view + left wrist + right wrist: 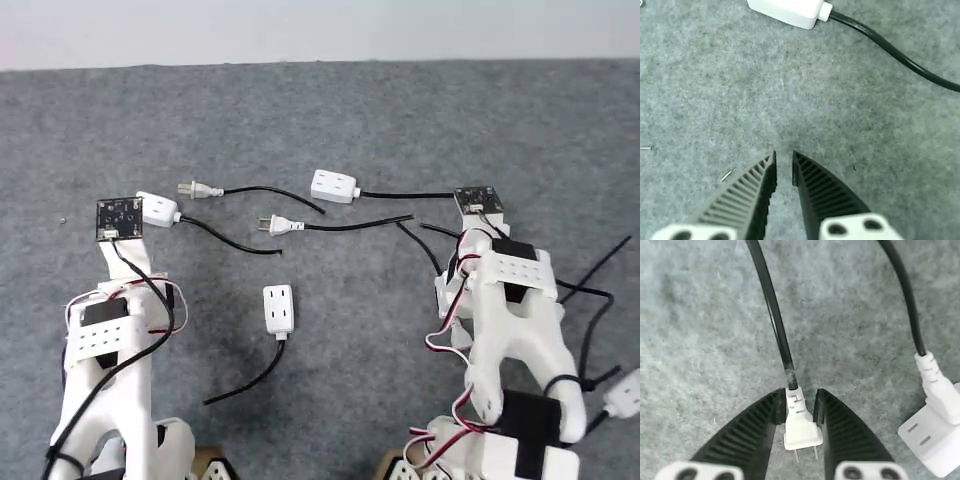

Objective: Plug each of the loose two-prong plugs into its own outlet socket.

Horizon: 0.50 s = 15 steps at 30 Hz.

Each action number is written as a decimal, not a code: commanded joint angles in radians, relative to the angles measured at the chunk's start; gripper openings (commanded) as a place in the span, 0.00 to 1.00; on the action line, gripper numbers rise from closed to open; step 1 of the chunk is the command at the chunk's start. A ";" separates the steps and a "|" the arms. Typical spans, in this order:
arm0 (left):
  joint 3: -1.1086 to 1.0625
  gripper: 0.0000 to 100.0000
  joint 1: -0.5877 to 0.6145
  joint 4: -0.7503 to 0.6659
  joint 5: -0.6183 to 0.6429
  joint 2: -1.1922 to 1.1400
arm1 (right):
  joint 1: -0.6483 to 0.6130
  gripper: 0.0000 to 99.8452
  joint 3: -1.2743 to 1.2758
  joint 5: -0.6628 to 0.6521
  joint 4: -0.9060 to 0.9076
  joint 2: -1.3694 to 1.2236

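Observation:
My right gripper (800, 391) is part open around a white two-prong plug (802, 427), prongs toward the camera, its black cord (771, 310) running away over the carpet. Close beside it lies a white outlet socket (932, 442) with two slots showing. My left gripper (784, 155) is shut with only a thin gap and holds nothing; a white socket (787, 10) with a black cord (890, 50) lies ahead of it. In the high view two loose plugs (200, 189) (281, 226) lie mid-table, with sockets at the left (157, 208), the back (334, 186) and the centre (278, 308).
Grey carpet covers the table. The left arm (105, 340) and the right arm (510, 290) stand along the near edge. Black cords (350, 225) trail across the middle. Another white piece (625, 393) lies at the right edge. A tiny metal pin (726, 175) lies by my left fingers.

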<state>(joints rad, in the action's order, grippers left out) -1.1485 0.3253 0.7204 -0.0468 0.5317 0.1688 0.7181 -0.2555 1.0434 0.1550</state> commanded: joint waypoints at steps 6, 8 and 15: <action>0.013 0.05 -0.009 0.005 -0.018 0.028 | -0.010 0.11 -0.025 -0.043 -0.005 -0.065; 0.013 0.05 -0.009 0.005 -0.018 0.028 | -0.010 0.11 -0.025 -0.087 -0.004 -0.081; 0.012 0.05 -0.008 0.005 -0.018 0.028 | -0.035 0.11 -0.031 -0.117 -0.012 -0.091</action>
<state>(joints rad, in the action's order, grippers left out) -1.1485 0.3253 0.7204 -0.0560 0.5317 0.1473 0.7181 -0.3414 1.0434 0.0614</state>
